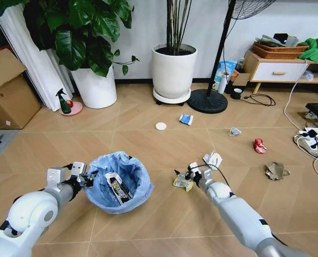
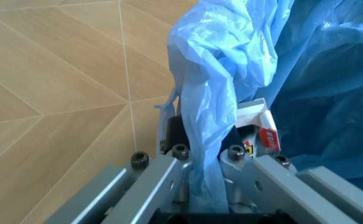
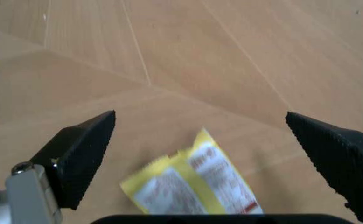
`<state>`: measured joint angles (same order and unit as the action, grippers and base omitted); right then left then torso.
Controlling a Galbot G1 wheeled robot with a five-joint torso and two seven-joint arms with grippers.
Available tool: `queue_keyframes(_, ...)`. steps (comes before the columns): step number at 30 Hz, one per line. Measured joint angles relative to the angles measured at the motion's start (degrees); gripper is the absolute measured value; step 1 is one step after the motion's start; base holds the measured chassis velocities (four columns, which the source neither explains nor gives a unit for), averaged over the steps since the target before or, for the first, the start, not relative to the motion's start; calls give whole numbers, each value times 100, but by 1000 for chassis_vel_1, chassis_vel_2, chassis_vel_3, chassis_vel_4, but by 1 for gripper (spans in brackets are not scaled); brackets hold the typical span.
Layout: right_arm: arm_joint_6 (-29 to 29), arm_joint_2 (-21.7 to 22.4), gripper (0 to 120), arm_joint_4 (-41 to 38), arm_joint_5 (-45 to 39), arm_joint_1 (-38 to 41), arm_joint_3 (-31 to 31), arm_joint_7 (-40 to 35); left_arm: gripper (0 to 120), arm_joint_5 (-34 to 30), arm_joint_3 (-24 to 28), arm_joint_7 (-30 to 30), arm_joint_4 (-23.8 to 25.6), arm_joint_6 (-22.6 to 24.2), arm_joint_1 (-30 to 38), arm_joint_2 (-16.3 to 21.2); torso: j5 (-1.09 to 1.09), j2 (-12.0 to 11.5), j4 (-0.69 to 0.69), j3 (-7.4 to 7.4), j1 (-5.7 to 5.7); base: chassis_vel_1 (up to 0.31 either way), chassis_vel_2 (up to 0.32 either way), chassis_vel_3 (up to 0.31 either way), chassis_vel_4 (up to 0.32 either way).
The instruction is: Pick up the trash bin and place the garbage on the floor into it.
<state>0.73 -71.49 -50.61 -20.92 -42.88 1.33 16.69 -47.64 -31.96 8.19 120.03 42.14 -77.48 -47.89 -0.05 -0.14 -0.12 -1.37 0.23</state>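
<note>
The trash bin [image 1: 127, 194], black and lined with a crinkled light-blue bag [image 2: 231, 70], is held up off the floor [image 1: 164, 225] at lower left. My left gripper [image 1: 86, 179] is shut on its near-left rim, fingers [image 2: 169, 172] clamped over bag and rim. A black-white carton [image 1: 118, 187] lies inside. My right gripper [image 1: 186, 175] hangs open just above a yellow wrapper [image 3: 194, 186], its black pads [image 3: 82, 154] spread to either side. More garbage lies around: crumpled white paper [image 1: 213, 159], a red can [image 1: 259, 145], brown paper [image 1: 276, 171], a blue wrapper [image 1: 186, 119], a white lid [image 1: 161, 126].
Two white plant pots [image 1: 173, 70] and a fan base [image 1: 207, 100] stand along the back wall. A green spray bottle [image 1: 63, 101] and a cardboard box [image 1: 8, 93] are at left. Cables and a power strip [image 1: 311, 139] lie at right by a low cabinet [image 1: 279, 69].
</note>
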Motion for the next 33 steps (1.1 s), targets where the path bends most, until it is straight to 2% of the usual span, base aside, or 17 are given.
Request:
queue_keyframes(8, 225, -4, 100, 616, 471, 211, 35, 636, 0, -33, 15, 5, 2, 0, 44, 17, -3, 0, -1, 0, 0, 0, 0, 0, 0)
queue_keyframes(19, 339, -352, 96, 1453, 948, 576, 126, 791, 0, -62, 32, 8, -3, 0, 77, 7, -1, 0, 0, 0, 0, 0, 0, 0, 0)
queue_keyframes(21, 345, -395, 85, 1599, 1070, 606, 174, 803, 0, -81, 25, 11, 0, 0, 80, 9, 0, 0, 0, 0, 0, 0, 0, 0, 0)
queue_keyframes(24, 345, -422, 79, 1702, 1196, 621, 236, 834, 0, -93, 16, 12, 7, 0, 80, 15, 0, 0, -1, 0, 0, 0, 0, 0, 0)
queue_keyframes(31, 409, -471, 50, 1882, 1383, 630, 422, 928, 0, -108, 8, 11, 15, 0, 81, 23, -1, 0, 0, 1, 0, 0, 0, 0, 0)
queue_keyframes(33, 410, -473, 47, 1882, 1386, 624, 430, 932, 0, -108, 11, 11, 15, 0, 81, 21, -1, 0, -1, 1, 0, 0, 0, 0, 0)
